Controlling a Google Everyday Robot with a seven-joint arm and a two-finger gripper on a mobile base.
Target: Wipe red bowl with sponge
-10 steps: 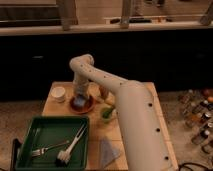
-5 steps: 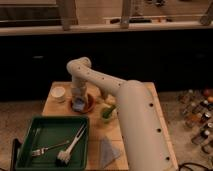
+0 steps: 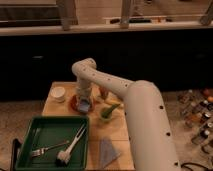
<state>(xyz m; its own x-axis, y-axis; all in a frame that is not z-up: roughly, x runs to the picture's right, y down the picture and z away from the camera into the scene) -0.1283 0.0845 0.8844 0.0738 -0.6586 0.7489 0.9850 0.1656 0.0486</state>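
Camera view looks down at a small wooden table [image 3: 114, 134] set before a dark counter front. White arm [image 3: 142, 112] rises from lower right, bends at an elbow above the table's far edge, and drops straight down. Gripper [image 3: 84, 102] points downward over the red bowl [image 3: 75, 104], low and right at the dish. Sponge [image 3: 85, 106], a blue-grey patch, sits directly beneath the gripper tip, inside the bowl's outline and towards its right side. Whether the gripper is clamped on the sponge or only pressing against it: cannot tell, since the wrist covers the contact. Red bowl lies on the far left part of the table, partly hidden behind the wrist; only its left and near rim show. Small white cup [image 3: 58, 93] stands just left of the bowl, apart from it. Tan-orange object [image 3: 103, 92] stands to the bowl's right, near the arm. Green item [image 3: 106, 113] lies in front of that one, right of the bowl. Green tray [image 3: 50, 119] takes up the near left corner; inside it lie a fork [image 3: 46, 149] and a pale-handled brush [image 3: 71, 146], their ends close together. Flat grey-blue triangular cloth [image 3: 107, 152] rests on the near table edge, just right of the tray. Bottles [image 3: 197, 114] cluster at far right, off the table.
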